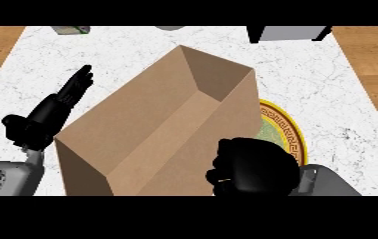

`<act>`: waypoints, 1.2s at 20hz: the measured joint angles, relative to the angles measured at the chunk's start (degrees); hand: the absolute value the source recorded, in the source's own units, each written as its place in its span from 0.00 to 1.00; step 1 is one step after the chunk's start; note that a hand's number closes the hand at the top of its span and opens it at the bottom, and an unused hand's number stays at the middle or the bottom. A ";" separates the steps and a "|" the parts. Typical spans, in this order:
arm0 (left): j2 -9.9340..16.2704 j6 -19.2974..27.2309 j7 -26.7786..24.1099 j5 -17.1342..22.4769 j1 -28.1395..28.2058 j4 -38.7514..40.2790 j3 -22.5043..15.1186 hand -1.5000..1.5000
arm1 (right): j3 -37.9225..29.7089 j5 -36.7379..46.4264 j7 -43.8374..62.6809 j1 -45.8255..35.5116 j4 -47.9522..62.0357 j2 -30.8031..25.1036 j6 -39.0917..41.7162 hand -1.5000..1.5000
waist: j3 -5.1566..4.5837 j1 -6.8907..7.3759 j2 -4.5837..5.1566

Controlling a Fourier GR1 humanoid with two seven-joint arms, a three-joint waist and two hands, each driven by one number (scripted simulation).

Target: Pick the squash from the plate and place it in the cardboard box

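Right hand [251, 169] is curling shut over the plate [289, 133] beside the box [159, 128] — squash hidden, nothing boxed — left hand [63, 103] resting open.

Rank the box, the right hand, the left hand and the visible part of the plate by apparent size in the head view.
1. box
2. right hand
3. left hand
4. plate

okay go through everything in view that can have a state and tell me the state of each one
cardboard box: open at the top, nothing visible inside.
plate: flat on the counter, partly hidden behind the box.
left hand: open, fingers straight, holding nothing.
right hand: fingers curled, over the plate; contents hidden.
squash: not visible.
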 measured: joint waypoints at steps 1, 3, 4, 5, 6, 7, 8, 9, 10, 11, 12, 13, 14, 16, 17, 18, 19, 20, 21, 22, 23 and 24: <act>-1.19 0.52 0.08 -0.33 -0.20 -0.11 -0.88 0.50 | -2.31 -3.56 -2.42 0.31 -1.18 -1.62 1.03 1.00 | -0.01 -0.18 -0.02; -3.18 1.49 0.53 -1.00 -0.59 -0.47 -2.44 0.50 | -7.43 -10.88 -6.45 0.95 -3.09 -5.38 4.22 1.00 | -0.04 -0.39 -0.13; -4.04 1.97 0.52 -1.38 -0.66 -0.53 -3.07 0.50 | -10.38 -14.56 -8.42 1.22 -3.22 -7.35 5.91 1.00 | -0.06 -0.29 -0.15; -5.01 2.63 0.61 -2.11 -0.77 -0.70 -3.98 0.50 | -13.36 -18.21 -9.75 1.10 -3.20 -9.10 7.96 1.00 | -0.08 -0.11 -0.20; -6.01 3.14 1.17 -2.51 -0.92 -1.09 -4.85 0.50 | -16.36 -21.53 -10.63 0.78 -2.76 -10.90 9.68 1.00 | -0.11 0.19 -0.25; -6.53 3.44 1.77 -2.76 -1.28 -1.38 -5.23 0.50 | -19.30 -24.44 -11.48 1.03 -2.09 -12.97 10.80 1.00 | -0.13 0.43 -0.30; -7.19 3.90 1.92 -3.50 -1.58 -1.21 -5.74 0.50 | -21.73 -26.99 -11.52 1.07 -1.53 -14.32 11.67 1.00 | -0.12 0.71 -0.34; -7.92 4.31 2.77 -4.14 -2.55 -1.12 -6.35 0.50 | -23.73 -29.27 -10.76 -0.08 -0.61 -15.28 12.87 1.00 | -0.13 1.04 -0.35; -8.43 4.33 2.99 -4.48 -2.61 -1.35 -6.73 0.50 | -25.04 -30.82 -10.03 -1.75 0.94 -15.43 13.78 1.00 | -0.16 1.46 -0.36; -8.56 4.07 2.69 -4.68 -2.65 -1.09 -6.63 0.50 | -26.58 -32.74 -9.05 -3.08 1.70 -15.97 14.99 1.00 | -0.18 1.73 -0.36; -9.14 4.29 2.56 -5.24 -2.73 -0.91 -6.93 0.50 | -27.43 -33.64 -8.55 -4.76 3.60 -16.01 15.69 1.00 | -0.14 2.04 -0.40; -9.56 4.21 2.76 -5.60 -3.04 -0.80 -6.84 0.50 | -28.12 -34.47 -7.53 -5.46 3.87 -15.92 16.54 1.00 | -0.14 2.17 -0.42; -9.99 4.42 3.53 -5.96 -2.58 -1.81 -7.26 0.50 | -28.66 -35.61 -6.03 -6.95 4.25 -15.83 17.55 1.00 | -0.16 2.36 -0.44; -10.96 4.73 3.74 -7.03 -2.34 -2.14 -7.67 0.50 | -29.02 -36.74 -3.60 -9.92 5.59 -14.77 19.06 1.00 | -0.19 2.62 -0.45; -10.95 4.44 3.19 -7.27 -1.68 -2.22 -7.65 0.50 | -28.57 -37.07 -1.68 -11.45 5.80 -13.65 19.51 1.00 | -0.19 2.74 -0.45; -11.87 4.90 3.53 -8.01 -2.54 -1.52 -8.00 0.50 | -28.27 -37.04 -1.37 -12.91 7.17 -12.83 20.00 1.00 | -0.22 2.80 -0.42; -12.28 4.74 3.45 -8.31 -2.99 -1.00 -7.91 0.50 | -27.98 -37.12 -0.04 -14.26 7.71 -11.84 20.60 1.00 | -0.23 2.80 -0.41; -12.87 4.79 3.03 -8.71 -3.73 0.19 -7.82 0.50 | -27.66 -37.28 1.15 -16.09 8.47 -11.04 21.41 1.00 | -0.22 2.82 -0.41; -12.69 4.23 3.00 -8.69 -3.25 -0.29 -7.49 0.50 | -27.67 -37.25 2.01 -16.91 8.80 -10.25 22.09 1.00 | -0.24 2.84 -0.42; -12.86 3.96 3.13 -8.75 -3.57 -0.02 -7.18 0.50 | -27.40 -37.38 3.57 -18.22 8.96 -9.15 22.72 1.00 | -0.24 2.83 -0.42; -13.05 3.70 3.79 -8.74 -3.71 -0.18 -6.99 0.50 | -27.51 -37.86 5.14 -19.40 9.03 -8.23 23.53 1.00 | -0.25 2.82 -0.44; -13.63 3.86 3.36 -9.27 -4.03 0.66 -7.04 0.50 | -27.26 -38.08 6.62 -20.58 9.60 -7.03 24.05 1.00 | -0.25 2.80 -0.44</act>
